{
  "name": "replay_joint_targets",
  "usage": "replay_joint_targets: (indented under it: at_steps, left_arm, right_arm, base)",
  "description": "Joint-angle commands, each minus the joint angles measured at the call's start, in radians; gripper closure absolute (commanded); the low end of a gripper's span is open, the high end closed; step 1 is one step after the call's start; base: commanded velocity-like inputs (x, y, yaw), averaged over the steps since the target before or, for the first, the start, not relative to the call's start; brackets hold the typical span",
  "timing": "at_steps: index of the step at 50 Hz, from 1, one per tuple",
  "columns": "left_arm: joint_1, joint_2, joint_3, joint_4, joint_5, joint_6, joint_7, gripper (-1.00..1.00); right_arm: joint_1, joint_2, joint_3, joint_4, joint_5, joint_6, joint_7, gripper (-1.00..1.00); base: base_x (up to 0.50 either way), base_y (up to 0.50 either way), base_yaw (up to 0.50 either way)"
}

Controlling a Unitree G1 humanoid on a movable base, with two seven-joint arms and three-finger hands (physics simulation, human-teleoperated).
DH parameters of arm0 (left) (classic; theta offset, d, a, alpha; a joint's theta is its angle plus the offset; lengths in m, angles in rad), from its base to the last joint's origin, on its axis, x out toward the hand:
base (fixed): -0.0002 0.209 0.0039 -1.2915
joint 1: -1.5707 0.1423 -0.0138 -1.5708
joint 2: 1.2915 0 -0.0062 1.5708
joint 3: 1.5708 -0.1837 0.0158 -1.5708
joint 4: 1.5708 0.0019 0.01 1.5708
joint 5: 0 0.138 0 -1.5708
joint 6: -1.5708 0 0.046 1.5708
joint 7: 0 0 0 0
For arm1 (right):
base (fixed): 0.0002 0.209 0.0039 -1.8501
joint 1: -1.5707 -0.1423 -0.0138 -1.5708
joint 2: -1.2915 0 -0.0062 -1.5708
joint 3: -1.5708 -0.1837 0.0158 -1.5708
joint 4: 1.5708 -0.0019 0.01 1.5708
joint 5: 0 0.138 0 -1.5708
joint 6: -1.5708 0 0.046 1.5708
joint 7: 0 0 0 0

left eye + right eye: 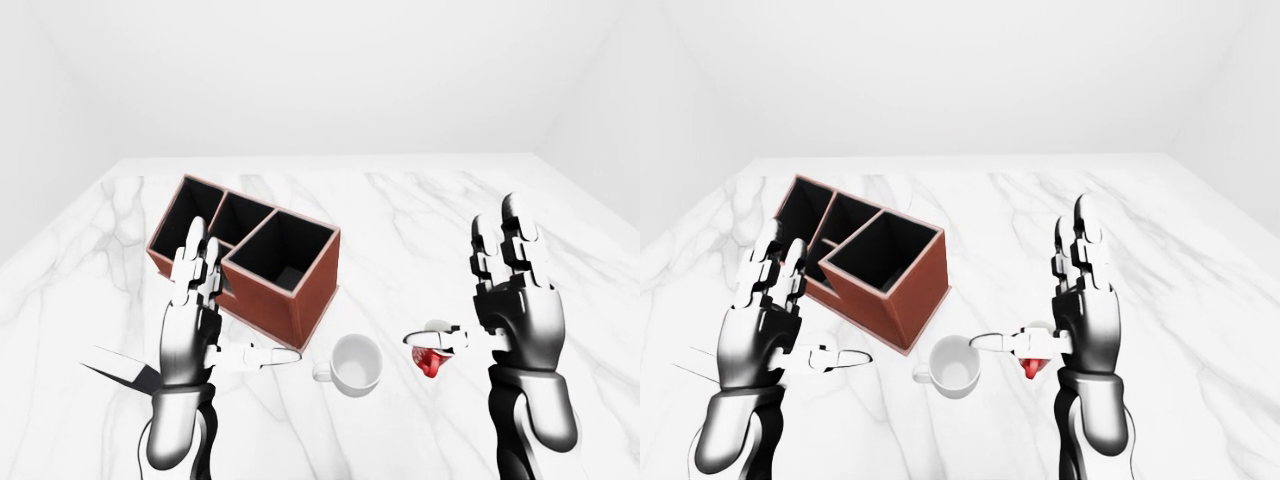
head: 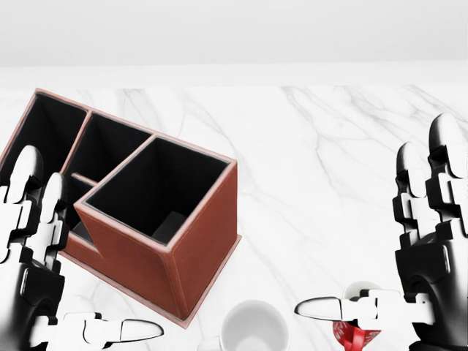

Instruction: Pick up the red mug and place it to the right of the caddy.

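The red mug (image 1: 432,362) stands on the white marble table (image 1: 400,220), small and partly hidden behind my right thumb; it also shows in the head view (image 2: 355,338). The brown caddy (image 1: 290,295), with several open black compartments, stands to its left. My right hand (image 1: 470,290) is open, palm facing left and fingers pointing up, with the thumb stretched over the red mug; I cannot tell whether it touches. My left hand (image 1: 225,310) is open with its fingers up, in front of the caddy's left part, holding nothing.
A white mug (image 1: 355,364) stands between the caddy and the red mug, its handle to the left. A dark flat shape (image 1: 120,368) lies on the table left of my left hand. Bare marble stretches right of the caddy.
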Motion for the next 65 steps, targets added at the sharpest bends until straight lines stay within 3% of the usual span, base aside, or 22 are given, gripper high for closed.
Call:
replay_joint_targets:
  at_steps: [1, 17, 25, 27, 29, 31, 32, 35, 37, 38, 40, 43, 46, 51, 59, 65]
  left_arm:
    - [-0.001, 0.0, 0.004, -0.001, -0.001, 0.0, -0.001, -1.0]
    - [-0.003, -0.003, -0.005, 0.012, 0.003, 0.0, 0.001, -1.0]
    - [-0.013, 0.0, 0.019, 0.013, -0.016, 0.0, -0.007, -1.0]
    - [-0.012, -0.002, 0.019, 0.014, -0.015, 0.0, -0.007, -1.0]
    - [-0.012, -0.002, 0.017, 0.01, -0.015, 0.0, -0.008, -1.0]
    - [-0.013, -0.002, 0.015, 0.015, -0.015, 0.0, -0.008, -1.0]
    - [-0.008, -0.002, 0.014, 0.013, -0.016, 0.0, -0.011, -1.0]
    - [-0.007, -0.001, 0.022, 0.005, -0.025, 0.0, -0.016, -1.0]
    - [-0.009, -0.002, 0.024, 0.003, -0.026, 0.0, -0.016, -1.0]
    - [-0.005, -0.003, 0.022, -0.002, -0.026, 0.0, -0.017, -1.0]
    - [-0.008, -0.003, 0.023, -0.001, -0.026, 0.0, -0.017, -1.0]
    - [-0.008, -0.004, 0.016, 0.014, -0.02, 0.0, -0.015, -1.0]
    - [-0.007, -0.003, 0.01, 0.009, -0.018, 0.0, -0.014, -1.0]
    - [-0.007, -0.002, 0.018, 0.003, -0.025, 0.0, -0.015, -1.0]
    - [-0.003, -0.001, 0.017, -0.003, -0.025, 0.0, -0.016, -1.0]
    - [-0.009, -0.004, 0.038, -0.012, -0.037, 0.0, -0.022, -1.0]
  right_arm:
    - [-0.001, 0.001, 0.014, 0.027, -0.024, 0.0, -0.008, -1.0]
    - [-0.006, 0.007, -0.014, -0.037, 0.019, 0.0, -0.026, -1.0]
    - [0.083, -0.009, 0.006, -0.17, -0.032, 0.0, 0.001, -1.0]
    - [0.052, -0.017, -0.07, -0.282, -0.012, 0.0, 0.036, -1.0]
    - [0.033, -0.085, -0.159, -0.291, 0.07, 0.0, 0.023, -1.0]
    - [0.072, -0.206, -0.2, -0.292, 0.175, 0.0, -0.036, -1.0]
    - [0.107, -0.298, -0.242, -0.292, 0.303, 0.0, -0.091, -1.0]
    - [0.254, -0.652, -0.439, -0.292, 0.671, 0.0, -0.297, -1.0]
    - [0.331, -0.749, -0.558, -0.292, 0.816, 0.0, -0.328, -1.0]
    - [0.402, -0.777, -0.704, -0.292, 0.91, 0.0, -0.287, -1.0]
    - [0.443, -0.783, -0.876, -0.292, 0.999, 0.0, -0.232, -1.0]
    - [0.469, -0.751, -1.063, -0.292, 1.046, 0.0, -0.106, -1.0]
    - [0.473, -0.736, -1.154, -0.292, 1.051, 0.0, -0.023, -1.0]
    - [0.499, -0.744, -1.193, -0.292, 0.981, 0.0, 0.059, -1.0]
    - [0.535, -0.771, -1.152, -0.292, 0.885, 0.0, 0.113, -1.0]
    - [0.431, -0.861, -1.27, -0.292, 0.908, 0.0, 0.17, -1.0]
  base:
    - [0.0, 0.0, 0.0]
    - [0.0, 0.0, 0.0]
    - [0.0, 0.0, 0.0]
    - [0.0, 0.0, 0.0]
    - [0.0, 0.0, 0.0]
    - [0.0, 0.0, 0.0]
    - [0.0, 0.0, 0.0]
    - [0.0, 0.0, 0.0]
    - [0.0, 0.0, 0.0]
    - [0.0, 0.0, 0.0]
    - [0.0, 0.0, 0.0]
    - [0.0, 0.0, 0.0]
    - [0.0, 0.0, 0.0]
    - [0.0, 0.0, 0.0]
    - [0.0, 0.0, 0.0]
    - [0.0, 0.0, 0.0]
